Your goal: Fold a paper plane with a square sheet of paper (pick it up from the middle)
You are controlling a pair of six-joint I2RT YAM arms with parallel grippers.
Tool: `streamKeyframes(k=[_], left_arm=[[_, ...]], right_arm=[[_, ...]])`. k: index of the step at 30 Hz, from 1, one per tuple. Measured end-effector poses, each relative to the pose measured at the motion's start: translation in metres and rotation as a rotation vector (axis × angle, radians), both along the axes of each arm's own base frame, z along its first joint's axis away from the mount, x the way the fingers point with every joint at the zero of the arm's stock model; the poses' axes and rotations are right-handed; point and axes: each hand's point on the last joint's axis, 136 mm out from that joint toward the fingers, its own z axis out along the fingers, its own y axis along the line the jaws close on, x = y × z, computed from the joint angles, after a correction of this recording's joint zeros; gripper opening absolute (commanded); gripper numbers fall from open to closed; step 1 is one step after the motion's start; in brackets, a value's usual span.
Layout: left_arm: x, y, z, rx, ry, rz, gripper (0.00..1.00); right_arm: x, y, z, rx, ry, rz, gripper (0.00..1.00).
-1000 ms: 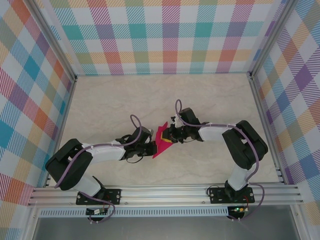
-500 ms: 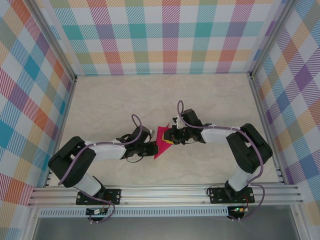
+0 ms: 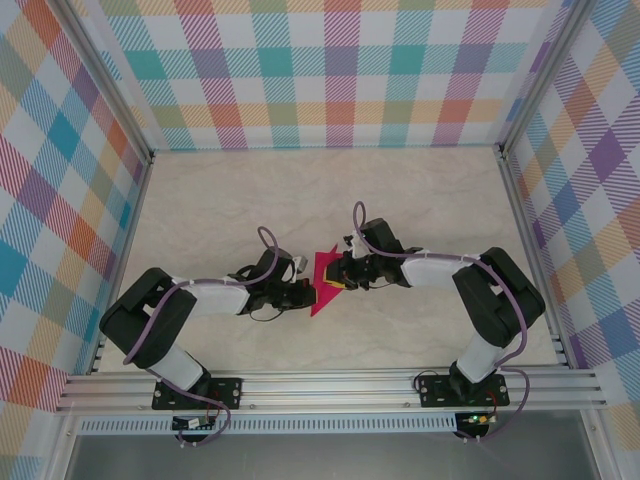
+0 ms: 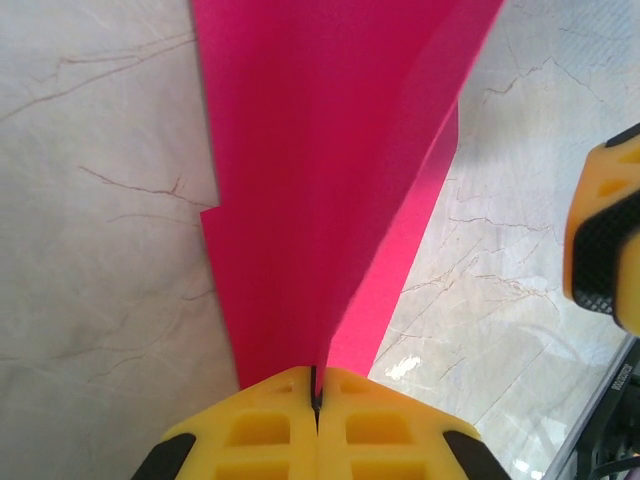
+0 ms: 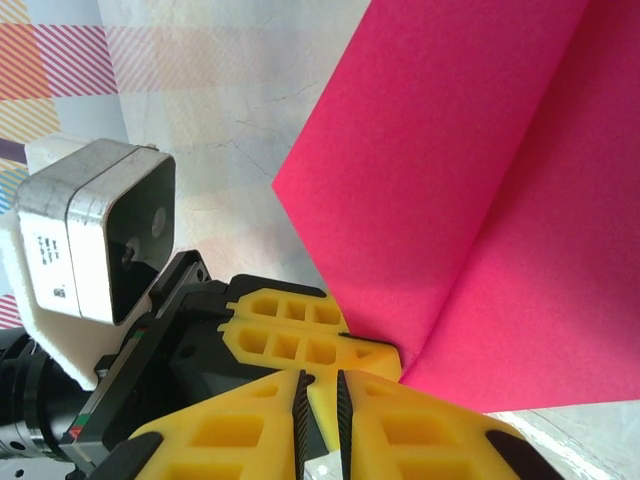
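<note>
The magenta-pink sheet of paper point(image 3: 323, 272) is folded along a centre crease and stands just above the table between the two arms. My left gripper point(image 4: 316, 385) is shut on the crease at the paper's point(image 4: 320, 180) near end, and the sheet fans out away from it. In the top view the left gripper point(image 3: 306, 293) sits at the paper's lower left. My right gripper point(image 3: 340, 284) is at the paper's right edge. Its jaws point(image 5: 320, 390) stand a narrow gap apart with nothing between them, just below the paper point(image 5: 470, 170) and close to the left fingers point(image 5: 300, 335).
The marble tabletop point(image 3: 220, 210) is walled by checkered panels point(image 3: 330, 70) at the back and both sides. An aluminium rail point(image 3: 330, 385) runs along the near edge. The left wrist's camera block point(image 5: 95, 235) is close to the right gripper. One right fingertip point(image 4: 605, 235) shows beside the paper.
The left arm has shifted slightly forward, turning the paper a little while keeping its grip. The right jaws have parted a touch and stayed beside the paper.
</note>
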Motion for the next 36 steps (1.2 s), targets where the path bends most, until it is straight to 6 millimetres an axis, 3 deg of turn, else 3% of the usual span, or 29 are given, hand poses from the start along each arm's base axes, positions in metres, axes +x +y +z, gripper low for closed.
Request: streamKeyframes(k=[15,29,36], left_arm=[[0.006,-0.007,0.011,0.016,-0.041,-0.044,0.32],[-0.001,-0.012,-0.002,0.176,-0.084,-0.084,0.31],[0.0,-0.01,-0.004,0.219,-0.111,-0.08,0.22]], right_arm=[[0.0,-0.004,-0.024,-0.067,0.046,-0.021,0.21],[0.003,-0.002,-0.021,-0.062,0.039,-0.021,0.21],[0.002,-0.003,-0.022,-0.065,0.042,-0.021,0.21]])
